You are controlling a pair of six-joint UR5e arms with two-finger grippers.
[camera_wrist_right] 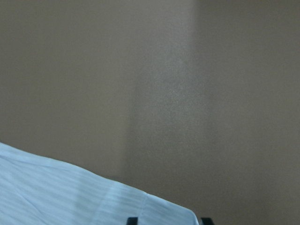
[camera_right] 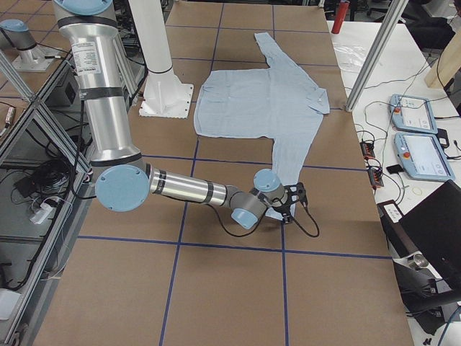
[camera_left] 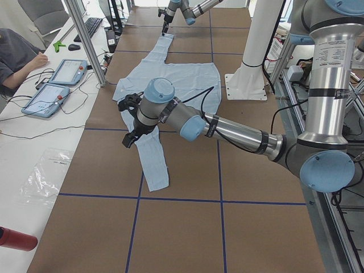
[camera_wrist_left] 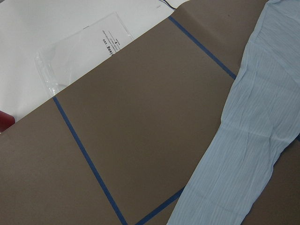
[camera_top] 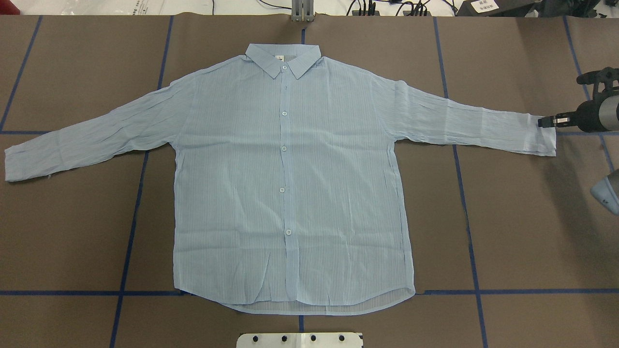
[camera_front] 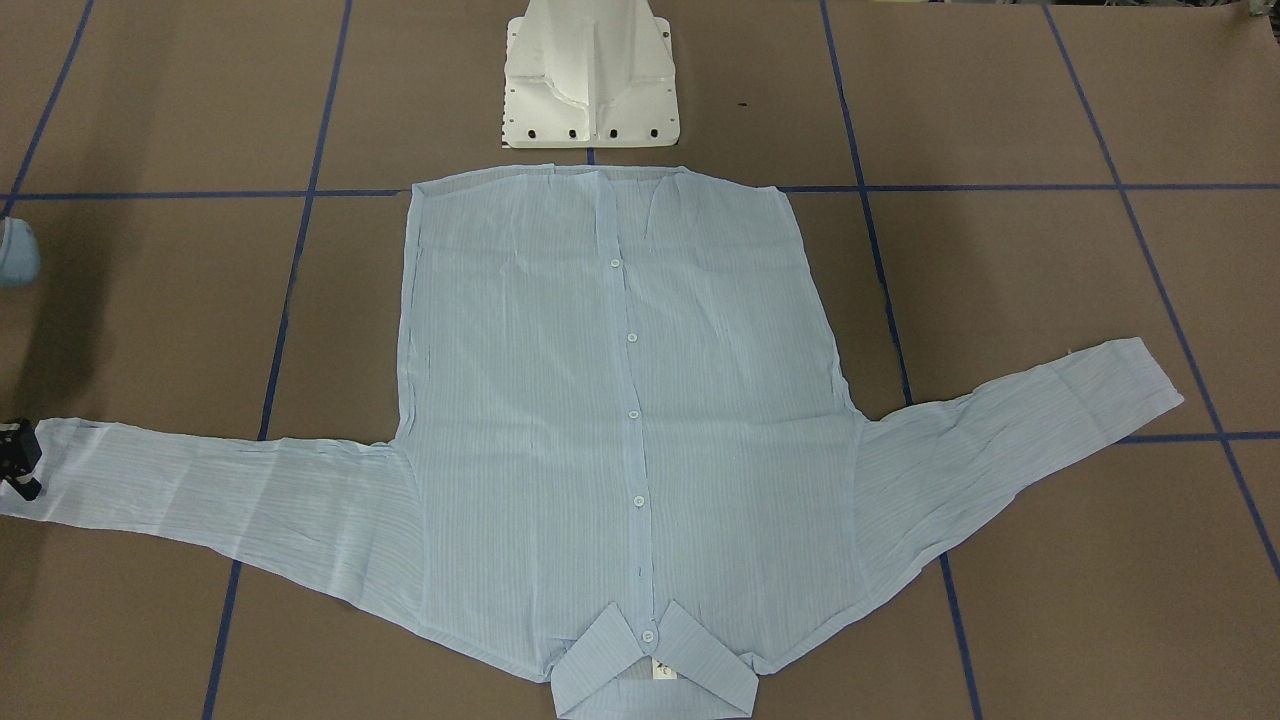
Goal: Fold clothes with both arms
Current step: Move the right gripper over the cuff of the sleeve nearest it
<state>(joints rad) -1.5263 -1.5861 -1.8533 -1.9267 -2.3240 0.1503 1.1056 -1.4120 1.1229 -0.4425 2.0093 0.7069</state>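
Overhead first: the shirt [camera_top: 290, 183] lies flat on the bench [camera_top: 522, 232], buttons up, dead centre. Out at 9 o'clock the left sleeve [camera_top: 92, 140] runs flat, dipping a touch toward 8.

The left arm [camera_left: 227, 129] shows only from the side camera. It reaches out over that sleeve, and the left end effector [camera_left: 129, 122] hangs above the cloth, clear of it. Wide or narrow? I cannot tell from that angle, and its wrist camera gives sleeve and bench from above.

Into the middle now: collar [camera_top: 283, 58] at 12 o'clock, button line straight down, hem [camera_top: 319, 302] at 6, just short of the white base [camera_top: 300, 340]. The fabric is crinkled but spread out.

Over to 3 o'clock, where the right sleeve [camera_top: 474, 123] stretches full length. At its cuff [camera_top: 544, 140] sits the right end effector [camera_top: 544, 122], down at bench level, meeting the cuff's 12 o'clock corner. Its wrist camera shows two black fingertips [camera_wrist_right: 132, 219] clearly apart, with the edge of the cuff lying between them.
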